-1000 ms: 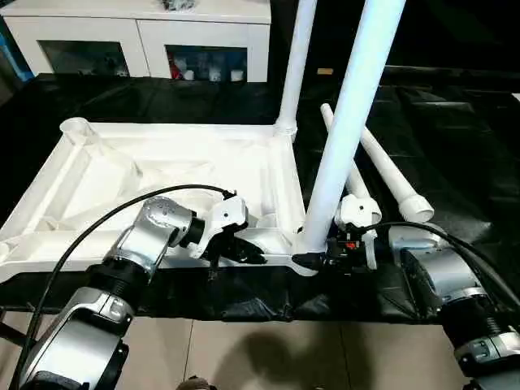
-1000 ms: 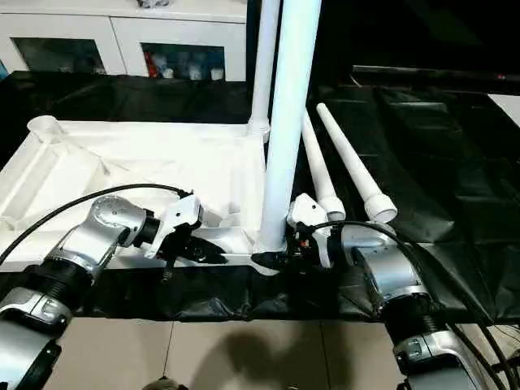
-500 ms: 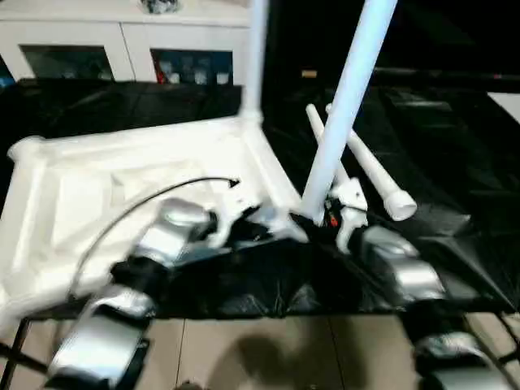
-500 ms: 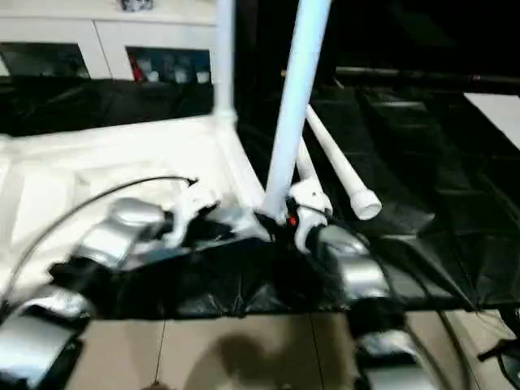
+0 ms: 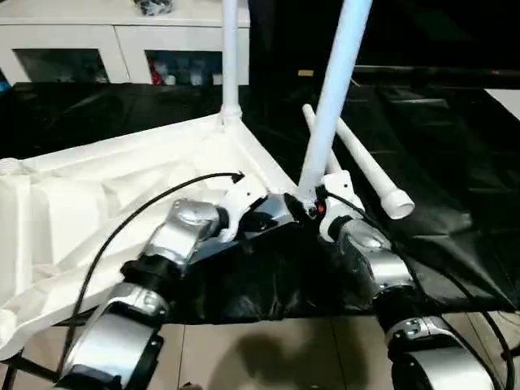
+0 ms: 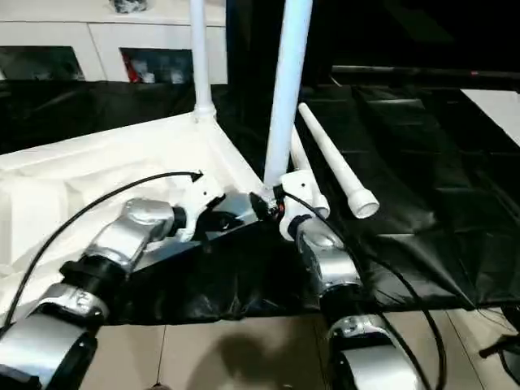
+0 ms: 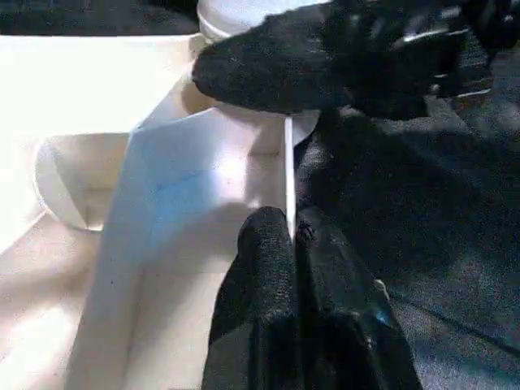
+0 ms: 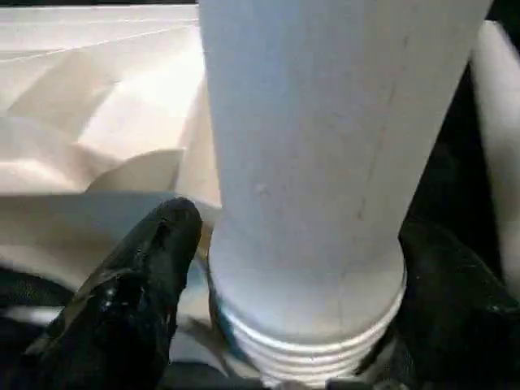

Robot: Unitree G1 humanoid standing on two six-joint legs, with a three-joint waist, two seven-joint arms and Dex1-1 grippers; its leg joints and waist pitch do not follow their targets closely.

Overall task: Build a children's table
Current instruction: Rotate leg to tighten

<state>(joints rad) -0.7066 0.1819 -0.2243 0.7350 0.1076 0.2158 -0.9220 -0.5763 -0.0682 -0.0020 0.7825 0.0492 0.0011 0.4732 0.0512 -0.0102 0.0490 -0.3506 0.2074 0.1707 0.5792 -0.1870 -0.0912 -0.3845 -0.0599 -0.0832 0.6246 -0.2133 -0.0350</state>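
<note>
The children's table lies as an upturned white tabletop skewed on the black cloth, its ribbed underside up. One white leg stands in the far corner socket. A second leg leans in the near right corner socket. My left gripper is shut on the tabletop's thin rim just beside that corner. My right gripper stands open around the leaning leg's threaded base, one finger on each side and a narrow gap at one.
Two loose white legs lie side by side on the black cloth to the right of the corner. A white cabinet with glass doors stands behind. The tabletop's left end hangs over the table's front edge above the tiled floor.
The tabletop has swung round, its near right corner pushed away from me and its left end toward me. Both grippers went with that corner. The right gripper's jaws have widened around the leg.
</note>
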